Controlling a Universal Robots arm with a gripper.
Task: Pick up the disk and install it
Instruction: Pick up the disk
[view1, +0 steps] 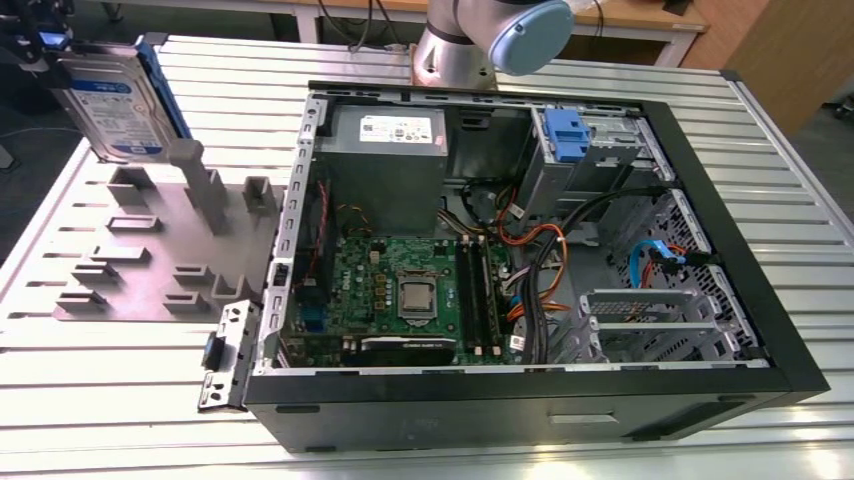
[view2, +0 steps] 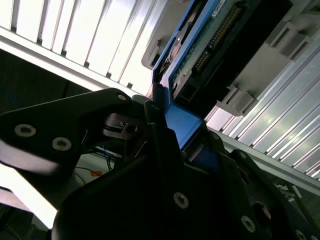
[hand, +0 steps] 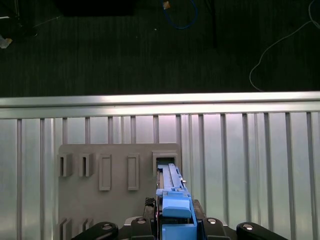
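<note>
In the exterior view the disk (view1: 120, 105), silver-grey with a white-and-blue label and blue side rails, hangs upright at the far left. My gripper (view1: 56, 52) is shut on its upper end. The disk's lower edge is beside the top of the single tall post of the grey slotted holder (view1: 160, 250); I cannot tell whether they touch. The first wrist view looks down the disk (hand: 172, 197) edge-on between my gripper (hand: 175, 222), over an open slot in the holder (hand: 115, 170). In the second wrist view my gripper (view2: 175, 145) clamps the blue rail, and the disk's (view2: 210, 40) circuit-board side faces the camera.
An open black computer case (view1: 747, 300) lies to the exterior view's right of the holder. It contains a motherboard (view1: 400, 290), a grey power supply (view1: 387, 135), cables and a drive bay with a blue latch (view1: 567, 135). The arm's base (view1: 461, 45) stands behind it. Slatted aluminium table (view1: 80, 400).
</note>
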